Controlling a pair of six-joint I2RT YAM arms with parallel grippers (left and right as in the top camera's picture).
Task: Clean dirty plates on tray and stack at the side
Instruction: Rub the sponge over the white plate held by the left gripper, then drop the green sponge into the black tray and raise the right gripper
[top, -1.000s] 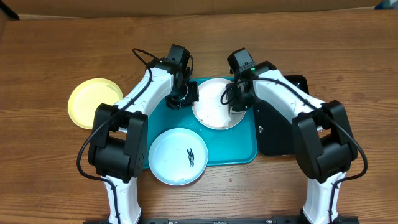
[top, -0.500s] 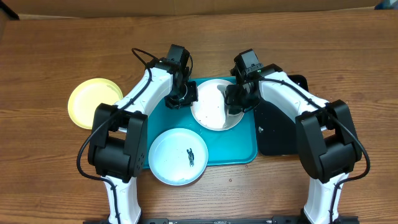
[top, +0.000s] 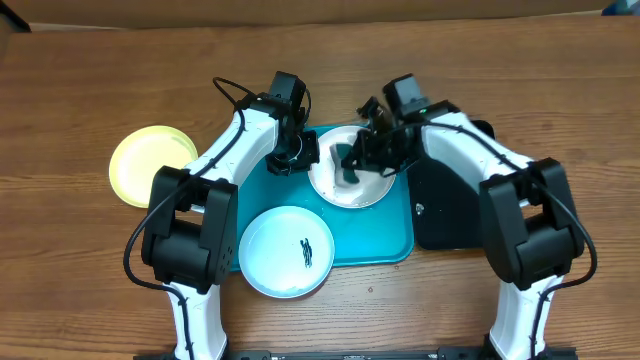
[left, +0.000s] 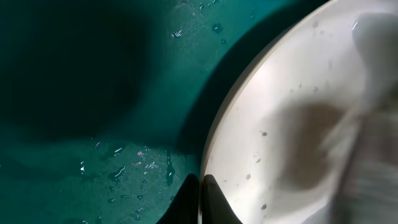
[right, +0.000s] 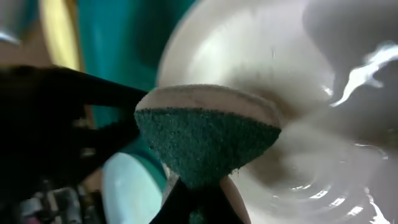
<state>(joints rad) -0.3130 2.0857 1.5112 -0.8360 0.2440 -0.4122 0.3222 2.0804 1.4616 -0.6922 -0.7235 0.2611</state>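
**White plate held down on the tray while a sponge works across it**

White plate (top: 350, 185) sits at the back of the turquoise tray (top: 385, 240), between the two arms. The left end effector (top: 295, 157) is closed on the plate's left rim, pinching the thin edge; the left wrist view shows its fingertips (left: 208, 193) meeting right at the rim. The right end effector (top: 362, 160) is closed on a sponge (top: 350, 163), whose green scrub face is raised over the plate's middle. It is blurred, so contact cannot be confirmed.

A blue-rimmed plate (top: 288, 250) with a black smear lies at the tray's front left corner, overhanging the edge. A yellow plate (top: 150, 163) rests on the counter (top: 100, 80), left of the tray. A black tray (top: 450, 215) lies to the right.

The step in hand looks like scrubbing the white plate. To do it well, the rim pinch should stay firm, since droplets on the tray suggest a slippery surface. The sponge is best pressed flat and lightly, swept across the whole inner face, and kept off the left fingers.
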